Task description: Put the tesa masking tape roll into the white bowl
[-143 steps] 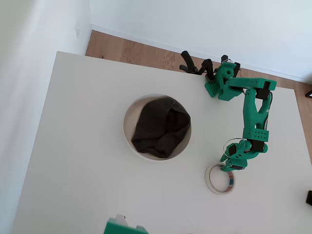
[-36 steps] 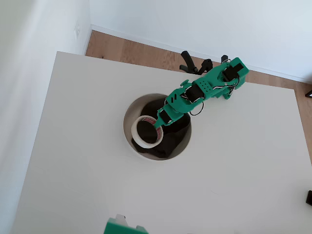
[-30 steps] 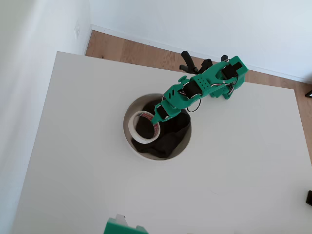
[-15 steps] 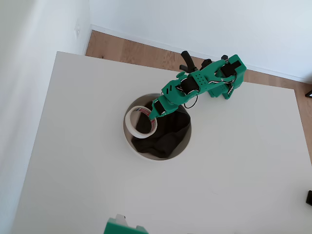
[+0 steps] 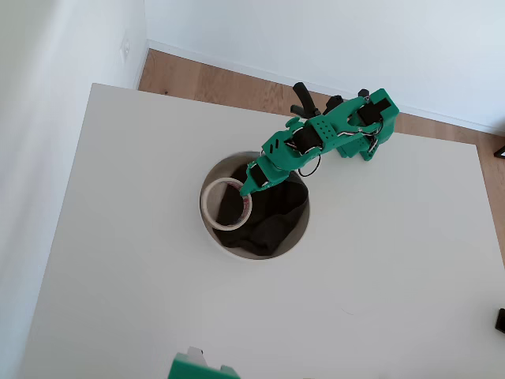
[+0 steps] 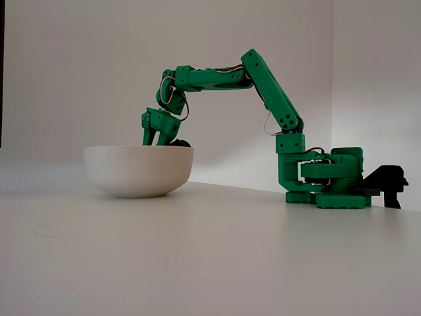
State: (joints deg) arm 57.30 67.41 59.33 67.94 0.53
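In the overhead view the tesa masking tape roll (image 5: 225,204) is seen inside the left part of the white bowl (image 5: 211,234), lying over the dark cloth (image 5: 268,217) and close to the bowl's left wall. The gripper (image 5: 247,186) is placed at the roll's right edge, where the red-printed core shows, and appears closed on that edge; whether the roll already rests on the cloth or is carried just above it cannot be told from above. To the right, the green arm (image 5: 327,133) is stretched from its base at the table's far edge.

In the fixed view the bowl (image 6: 138,170) is seen side-on at the left, with the gripper (image 6: 156,131) dipped down to rim level; the fingertips and the roll are hidden behind the wall.

Step judged in hand: the placing, with the roll brought within the bowl and release not yet confirmed. The next move is judged to call for the jaws to be opened so the roll drops onto the cloth, then for the gripper to be lifted straight up clear of the rim.

Count: one tape roll, one bowl, one cloth, one arm
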